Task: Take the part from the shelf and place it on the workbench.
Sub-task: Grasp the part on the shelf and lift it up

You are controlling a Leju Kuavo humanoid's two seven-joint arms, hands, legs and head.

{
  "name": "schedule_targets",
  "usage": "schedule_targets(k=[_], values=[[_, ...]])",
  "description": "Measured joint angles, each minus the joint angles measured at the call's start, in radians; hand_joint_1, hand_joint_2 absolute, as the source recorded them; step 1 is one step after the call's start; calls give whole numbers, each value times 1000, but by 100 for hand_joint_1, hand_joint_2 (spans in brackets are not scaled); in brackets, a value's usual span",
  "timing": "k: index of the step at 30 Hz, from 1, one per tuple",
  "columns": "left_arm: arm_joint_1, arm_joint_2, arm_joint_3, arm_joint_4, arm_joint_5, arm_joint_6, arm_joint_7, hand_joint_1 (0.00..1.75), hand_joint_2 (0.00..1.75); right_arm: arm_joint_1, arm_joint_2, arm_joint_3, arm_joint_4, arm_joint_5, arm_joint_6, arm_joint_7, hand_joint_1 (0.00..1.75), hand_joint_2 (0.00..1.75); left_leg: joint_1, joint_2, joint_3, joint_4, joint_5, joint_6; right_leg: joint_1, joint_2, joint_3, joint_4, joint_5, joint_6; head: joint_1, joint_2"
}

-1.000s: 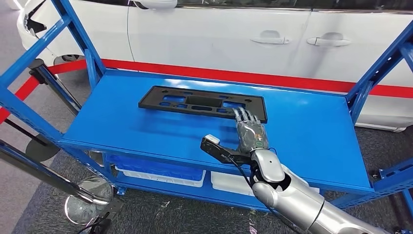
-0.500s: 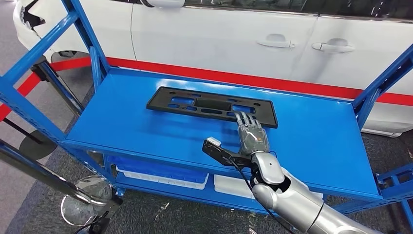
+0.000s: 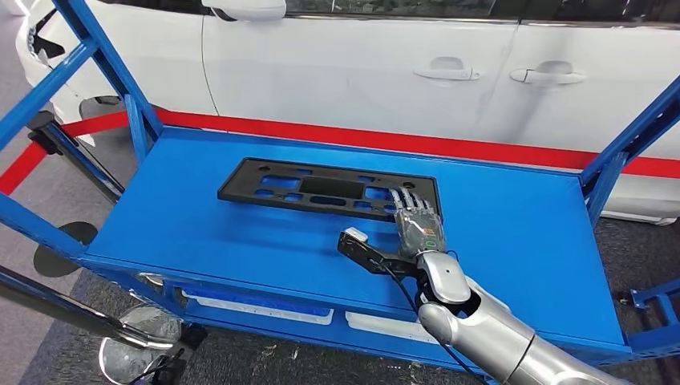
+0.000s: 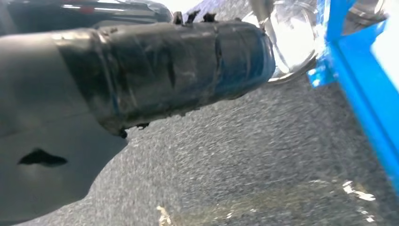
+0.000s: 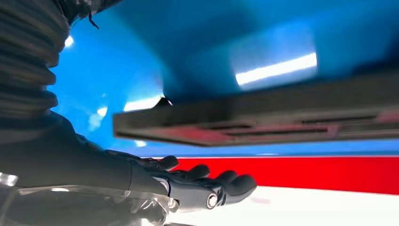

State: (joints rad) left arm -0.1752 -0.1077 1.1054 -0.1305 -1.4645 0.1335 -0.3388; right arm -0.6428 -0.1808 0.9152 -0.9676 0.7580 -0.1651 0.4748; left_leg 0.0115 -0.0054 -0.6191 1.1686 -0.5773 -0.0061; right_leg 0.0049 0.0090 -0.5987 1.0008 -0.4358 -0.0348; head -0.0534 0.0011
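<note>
Black part [image 3: 329, 190] nearer right robot hand [image 3: 418, 227]

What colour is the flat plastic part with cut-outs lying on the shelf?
Black flat plastic part; the head view shows it best.

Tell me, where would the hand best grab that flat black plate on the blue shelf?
Probably the near long edge at its right end, approached from the robot's side. The black plate lies flat and thin on the blue shelf, and the right hand already reaches that corner; fingers could hook its cut-outs.
</note>
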Motion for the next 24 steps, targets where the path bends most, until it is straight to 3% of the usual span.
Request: schedule_targets(k=[2,3,4,6,7,8,11,12,14,16,17,18,19,20,21,22,23,24], values=[[3,0,0,0,0,0,0,0,0,5,0,0,2,0,0,0,0,175,0,0,-88,116,-10,-2,4,1,23,0,-19,-3,0,0],[6,0,0,0,0,0,0,0,0,8,0,0,4,0,0,0,0,175,0,0,-114,130,11,-3,5,2,37,0,-30,-3,0,0],[8,0,0,0,0,0,1,0,0,9,0,0,5,0,0,0,0,175,0,0,-118,101,53,-2,6,3,53,0,-42,-2,0,0],[8,1,0,0,0,0,0,0,0,9,0,0,7,0,0,0,0,175,-2,0,-85,-21,151,5,7,5,84,-1,-68,2,1,0],[7,1,0,0,0,0,0,0,0,8,0,0,7,0,1,0,0,175,-5,0,-60,-80,177,10,8,7,95,-2,-79,6,2,0],[6,1,0,0,0,0,0,0,0,7,0,0,7,0,1,0,0,175,-10,0,-41,-118,182,16,8,7,100,-4,-87,11,2,0],[4,1,0,0,-1,2,0,0,0,5,-1,-2,6,1,2,2,0,175,-13,0,-12,-157,160,29,6,7,104,3,-87,25,3,0],[4,1,0,0,-2,5,1,0,0,5,-1,-3,5,2,2,3,0,175,-11,0,-3,-167,159,32,6,5,96,23,-82,29,4,0],[2,1,0,0,-2,13,4,0,0,4,-2,-6,5,4,2,6,0,175,-6,0,17,-179,155,39,2,3,37,116,-87,40,6,0],[1,1,0,0,-3,19,8,0,0,8,-3,-6,5,5,2,7,0,175,-5,0,33,-182,142,44,-4,2,-51,233,-127,50,7,0],[1,1,0,1,-3,21,11,0,0,12,-3,-6,5,6,2,8,0,175,-4,0,42,-182,134,44,-8,1,-88,266,-149,55,6,0],[1,1,1,1,-3,21,13,0,0,14,-3,-6,5,6,2,10,0,175,-3,-1,53,-181,124,44,-11,1,-113,272,-158,59,7,0],[1,1,1,1,-3,22,16,0,0,16,-3,-7,5,7,2,11,0,175,-2,-2,65,-180,114,44,-14,0,-122,248,-143,61,7,0],[0,0,1,1,-4,23,18,0,0,16,-4,-7,5,8,2,12,11,175,-1,-3,78,-178,103,42,-15,0,-116,197,-103,63,7,0],[0,0,2,1,-4,23,20,0,0,15,-5,-7,5,8,3,12,53,175,1,-3,88,-175,91,39,-16,-1,-104,130,-42,62,8,0],[0,0,2,1,-5,24,22,0,0,15,-5,-7,6,8,7,12,97,175,1,-5,97,-172,81,33,-14,-2,-93,76,0,59,8,0],[0,0,3,1,-6,25,24,0,0,15,-6,-7,6,7,13,12,140,175,1,-6,101,-170,71,26,-12,-4,-84,39,30,53,8,0],[-1,0,4,1,-7,25,25,0,0,16,-6,-7,7,6,22,12,173,175,0,-7,103,-166,65,19,-9,-4,-81,24,45,45,8,0]])
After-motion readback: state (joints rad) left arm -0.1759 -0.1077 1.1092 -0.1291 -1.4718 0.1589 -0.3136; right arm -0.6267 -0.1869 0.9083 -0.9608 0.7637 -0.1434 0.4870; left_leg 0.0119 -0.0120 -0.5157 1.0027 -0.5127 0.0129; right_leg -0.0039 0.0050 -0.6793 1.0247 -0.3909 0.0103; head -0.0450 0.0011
